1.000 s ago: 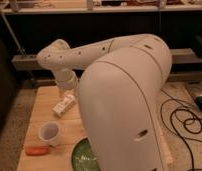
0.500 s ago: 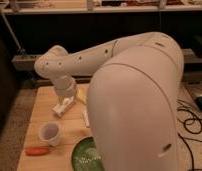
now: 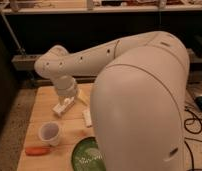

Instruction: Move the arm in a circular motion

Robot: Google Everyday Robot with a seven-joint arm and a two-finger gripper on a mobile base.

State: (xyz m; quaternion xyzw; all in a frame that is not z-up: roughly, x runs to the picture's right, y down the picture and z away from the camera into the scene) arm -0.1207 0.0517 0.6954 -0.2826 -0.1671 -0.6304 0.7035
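Reaching arm [image 3: 139,95]: fills the right side, bent over the table [image 3: 44,107].
gripper [image 3: 64,106]: well above the table, grip cannot be told.
white cup [image 3: 49,133]: upright, contents unclear.
green dish [image 3: 84,156]: front edge, partly hidden.
orange piece [image 3: 37,150]: beside the white cup.

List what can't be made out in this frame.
All in the camera view:
The green plate: right side hidden behind the arm, bottom cut by the frame edge.
The table: right half hidden by the arm.
The white item beside the arm: partly covered, identity unclear.
The arm's base: cut off at the bottom edge.
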